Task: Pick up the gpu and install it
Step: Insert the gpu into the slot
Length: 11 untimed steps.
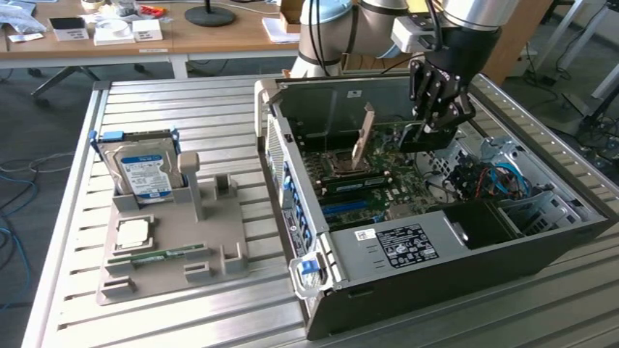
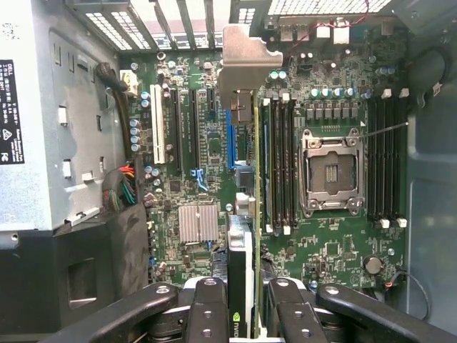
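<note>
Black-fingered, the gripper (image 2: 246, 304) is clamped on the gpu (image 2: 241, 250), which hangs edge-down inside the computer case (image 1: 435, 268), close over the motherboard (image 2: 335, 250). It sits just beside the CPU socket (image 2: 330, 171), between the socket's near memory bank and the blue slot (image 2: 230, 139). From here the card seems to hang slightly to the socket side of that slot, so pressing down misaligned could jam its connector edge against the board or the memory clips. Its metal bracket (image 2: 246, 64), on the far end from the gripper, could also snag the case's rear wall.
</note>
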Tool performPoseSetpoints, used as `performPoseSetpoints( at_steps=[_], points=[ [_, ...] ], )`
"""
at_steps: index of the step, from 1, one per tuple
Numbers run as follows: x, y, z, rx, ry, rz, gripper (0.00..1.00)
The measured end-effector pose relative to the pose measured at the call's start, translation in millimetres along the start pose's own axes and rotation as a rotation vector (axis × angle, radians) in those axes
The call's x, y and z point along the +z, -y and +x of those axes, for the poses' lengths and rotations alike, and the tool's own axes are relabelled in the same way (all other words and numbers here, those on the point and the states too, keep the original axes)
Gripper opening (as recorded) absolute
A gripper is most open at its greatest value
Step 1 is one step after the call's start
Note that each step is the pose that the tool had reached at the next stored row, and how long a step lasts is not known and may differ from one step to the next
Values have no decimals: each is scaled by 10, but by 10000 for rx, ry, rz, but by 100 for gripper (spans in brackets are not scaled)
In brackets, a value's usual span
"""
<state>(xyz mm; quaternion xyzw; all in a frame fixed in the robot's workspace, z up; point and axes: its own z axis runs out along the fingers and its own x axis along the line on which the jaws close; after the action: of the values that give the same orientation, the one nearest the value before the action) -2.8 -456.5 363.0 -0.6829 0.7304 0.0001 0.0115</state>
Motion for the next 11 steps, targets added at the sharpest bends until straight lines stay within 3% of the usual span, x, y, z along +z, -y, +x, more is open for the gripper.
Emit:
performPoseSetpoints(
  at_steps=[11],
  points=[
    [62, -1, 1, 0, -1, -1, 27]
  ],
)
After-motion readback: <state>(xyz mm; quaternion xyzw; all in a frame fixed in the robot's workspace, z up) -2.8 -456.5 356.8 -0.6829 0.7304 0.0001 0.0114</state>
